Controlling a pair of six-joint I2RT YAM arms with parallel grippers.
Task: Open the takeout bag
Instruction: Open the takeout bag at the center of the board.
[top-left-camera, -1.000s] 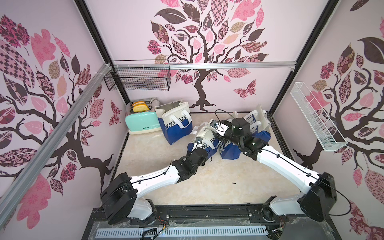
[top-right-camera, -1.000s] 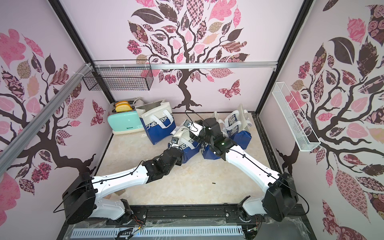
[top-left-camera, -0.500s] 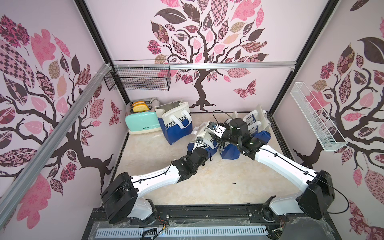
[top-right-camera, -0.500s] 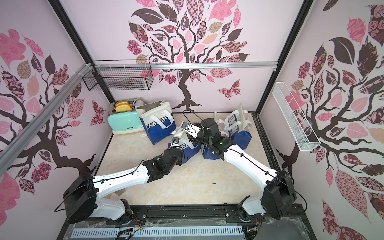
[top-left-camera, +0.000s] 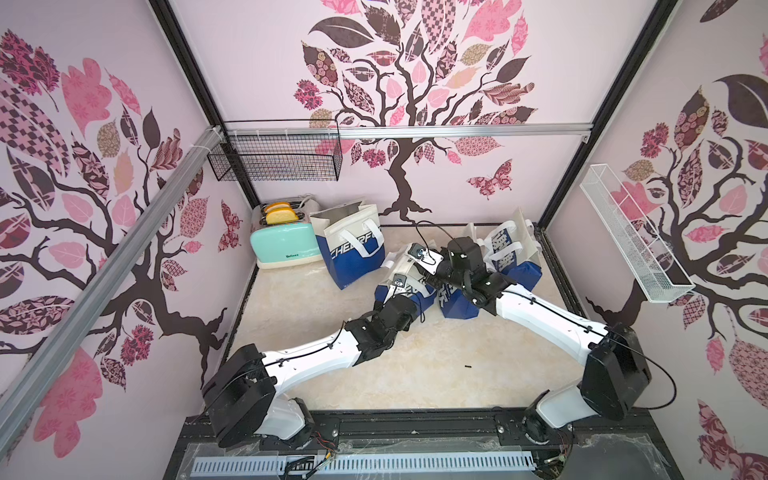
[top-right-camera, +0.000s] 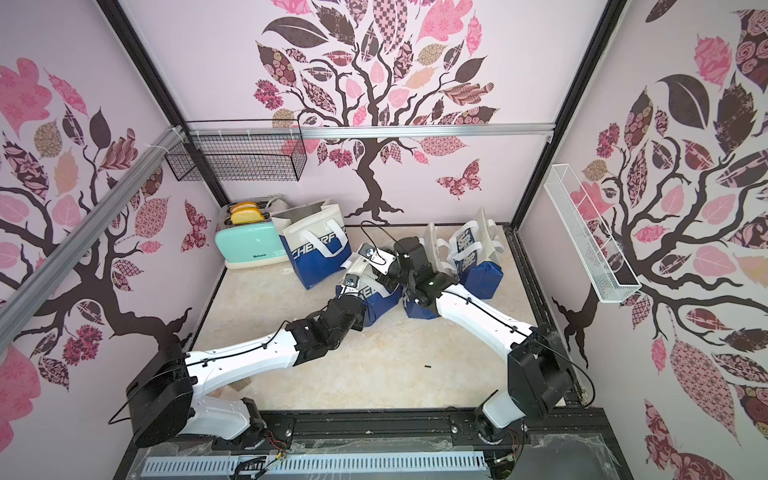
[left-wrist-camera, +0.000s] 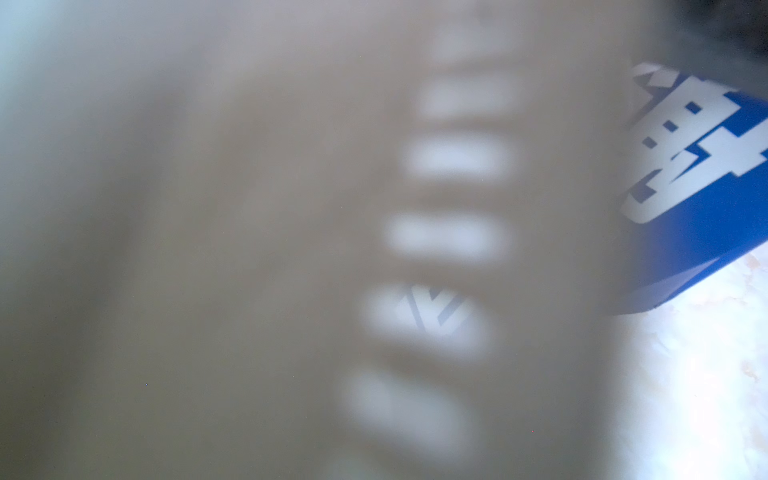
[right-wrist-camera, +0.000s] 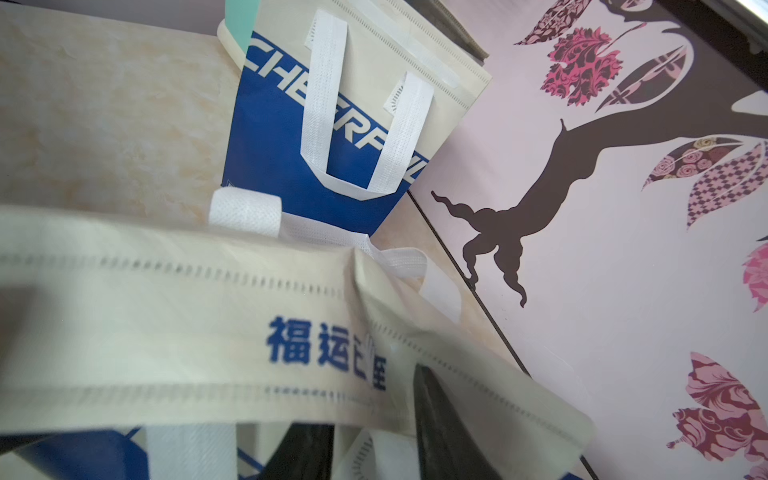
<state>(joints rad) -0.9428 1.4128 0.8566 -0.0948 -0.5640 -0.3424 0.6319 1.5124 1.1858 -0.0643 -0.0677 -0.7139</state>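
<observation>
On the beige marbled desk (top-left-camera: 316, 324), a mint-green toaster (top-left-camera: 286, 245) stands beside an upright blue-and-cream fabric tote (top-left-camera: 353, 253). At mid-desk, the left fingers (top-left-camera: 409, 282) are clenched at the rim of the blue-and-cream fabric takeout bag (right-wrist-camera: 187, 316). The right fingers (right-wrist-camera: 440, 415) are parted astride that rim, and another matching tote (top-left-camera: 511, 253) stands to the right.

We see L arm (top-left-camera: 316, 353) & R arm (top-left-camera: 540, 316) meet at the takeout bag (top-left-camera: 392, 264) — mid-table. Toaster (top-left-camera: 284, 245) sits beside a 2nd bag (top-left-camera: 353, 253), back-left.
</observation>
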